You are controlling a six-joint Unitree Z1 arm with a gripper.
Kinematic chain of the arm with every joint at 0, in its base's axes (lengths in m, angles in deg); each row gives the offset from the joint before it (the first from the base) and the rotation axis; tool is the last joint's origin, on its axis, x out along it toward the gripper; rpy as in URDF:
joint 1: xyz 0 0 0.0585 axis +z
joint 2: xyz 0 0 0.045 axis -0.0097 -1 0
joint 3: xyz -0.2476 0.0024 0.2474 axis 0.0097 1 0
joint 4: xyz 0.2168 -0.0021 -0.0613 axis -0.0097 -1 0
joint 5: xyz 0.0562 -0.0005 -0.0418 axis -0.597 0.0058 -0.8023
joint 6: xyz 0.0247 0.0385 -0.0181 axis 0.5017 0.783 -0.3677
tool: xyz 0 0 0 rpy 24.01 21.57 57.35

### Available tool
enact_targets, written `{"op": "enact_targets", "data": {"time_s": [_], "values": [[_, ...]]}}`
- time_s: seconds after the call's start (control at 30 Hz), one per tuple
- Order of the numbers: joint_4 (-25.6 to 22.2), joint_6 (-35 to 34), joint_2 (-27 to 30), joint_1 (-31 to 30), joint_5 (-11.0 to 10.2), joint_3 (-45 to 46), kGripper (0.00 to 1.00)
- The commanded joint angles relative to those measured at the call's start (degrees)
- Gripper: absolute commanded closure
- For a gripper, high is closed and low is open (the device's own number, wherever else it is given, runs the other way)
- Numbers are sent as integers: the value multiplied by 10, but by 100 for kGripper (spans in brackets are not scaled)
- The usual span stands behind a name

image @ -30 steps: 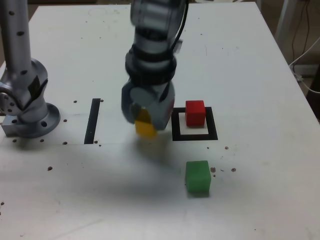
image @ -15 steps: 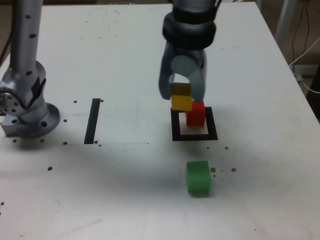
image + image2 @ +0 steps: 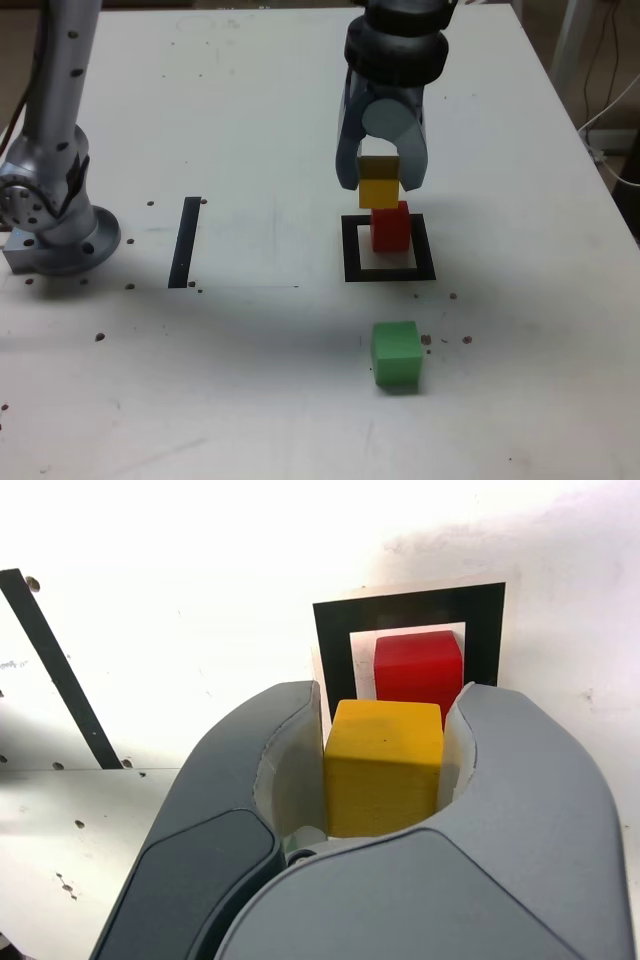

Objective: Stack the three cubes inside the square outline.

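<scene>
Three small matte cubes of solid colour, to be stacked within a flat square outline of black tape with a white centre (image 3: 424,247), on a broad white tabletop with dark specks (image 3: 240,400). A silver-grey jointed robot arm (image 3: 397,50) reaches over the surface from its base at the exterior view's left, where a straight black strip (image 3: 185,242) also lies. The black outline surrounds the plain red cube (image 3: 390,228), which sits within the frame toward its far side in the exterior view. The plain green cube (image 3: 397,354) stands alone on the table, outside the outline on its near side. The plain yellow cube (image 3: 384,768) is clasped between the curved grey fingers of the gripper (image 3: 384,765), its opposite side faces against the inner pads; it appears raised above the table, close to the red cube in the exterior view, though whether the two touch cannot be told.

Handling, as judged: each cube is probably light, stiff and not fragile; the flat faces should suit a grip on two opposite sides, near mid-height, leaving the underside free for seating. The matte finish suggests modest slip, yet an off-centre hold could let a cube pivot. Lowering yellow squarely onto red appears the next step; green would follow.
</scene>
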Motion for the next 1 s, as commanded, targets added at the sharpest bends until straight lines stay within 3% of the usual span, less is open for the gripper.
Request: {"op": "enact_targets", "data": {"time_s": [0.0, 0.83, 0.9, 0.97], "values": [[2, 1, -9, 3, 3, -5, 78], [6, 5, -40, 12, 8, -23, 77], [7, 6, -41, 12, 8, -23, 72], [7, 8, -42, 13, 9, -23, 54]]}}
